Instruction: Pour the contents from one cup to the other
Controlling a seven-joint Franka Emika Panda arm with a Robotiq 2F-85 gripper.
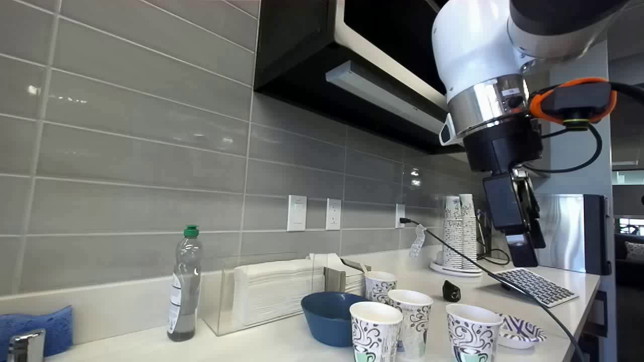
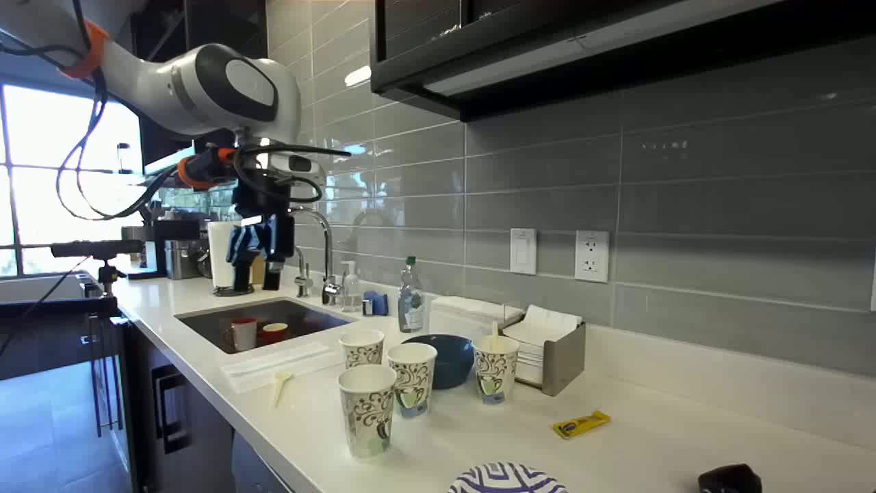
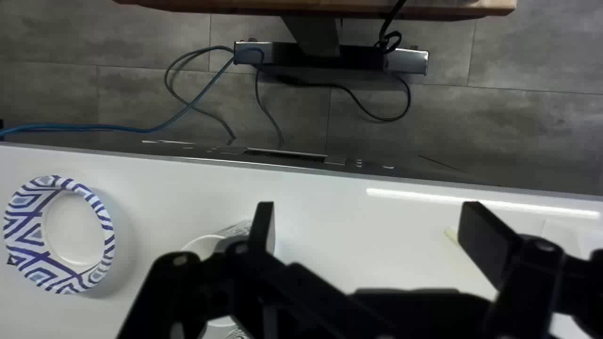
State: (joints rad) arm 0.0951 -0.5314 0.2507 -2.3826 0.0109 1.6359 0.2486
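In the wrist view, the released pincer (image 3: 366, 230) partly hides a paper cup (image 3: 214, 240) near the table's (image 3: 325, 221) edge; an exterior view alone shows the sink (image 2: 294, 312).

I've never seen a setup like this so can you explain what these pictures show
The jointed white machine is a robot arm; its two-fingered hand hangs above a kitchen counter. Two pictures are taken from outside the robot; the wrist view is taken from the arm, just behind the hand. On the counter are four loose patterned paper cups, a blue bowl, a zigzag-patterned paper bowl and stacked napkins, among other things. The hand is open and holds nothing.
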